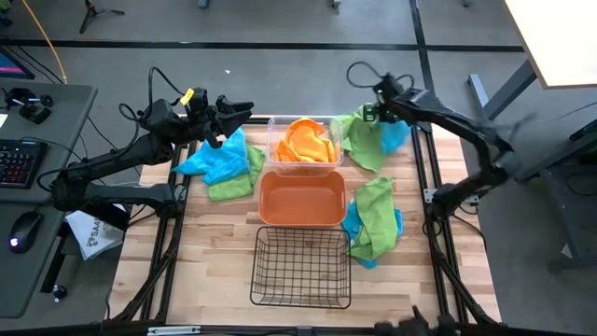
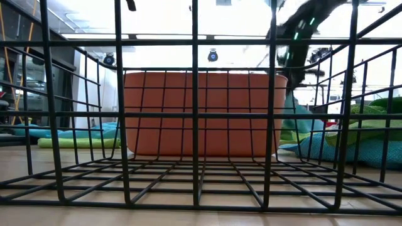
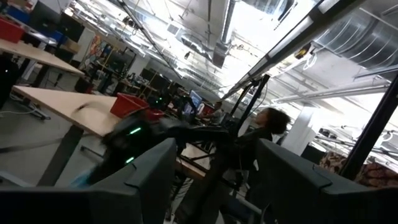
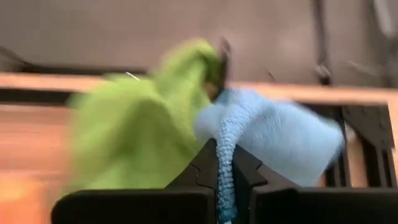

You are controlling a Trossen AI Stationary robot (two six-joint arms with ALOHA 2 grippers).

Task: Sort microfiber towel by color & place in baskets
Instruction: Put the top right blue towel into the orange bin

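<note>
The right gripper (image 1: 380,113) is over the table's far right corner, shut on a blue towel (image 4: 273,134) beside a green towel (image 1: 357,138). The left gripper (image 1: 241,110) is open and raised above the far left pile of blue and green towels (image 1: 222,161); its wrist view sees the right arm and the room. Down the middle of the table stand a clear bin (image 1: 304,166) with orange towels (image 1: 304,140), an orange bin (image 1: 300,199) and a black wire basket (image 1: 300,266). Another green and blue pile (image 1: 373,222) lies on the table right of the orange bin. My right gripper pinches a narrow ridge of the blue towel (image 4: 225,163) between its two fingers. The rest of the towel bunches out beyond the fingertips, against the green towel (image 4: 134,124). One layer or several, I cannot tell. In the low view blue cloth (image 2: 298,120) hangs below the gripper.
The three containers stand close in a row from far to near. The low view looks through the wire basket's mesh (image 2: 195,113) at the orange bin (image 2: 201,113). A desk with keyboard and mouse (image 1: 28,168) stands left of the table. A person (image 3: 267,124) shows in the room beyond.
</note>
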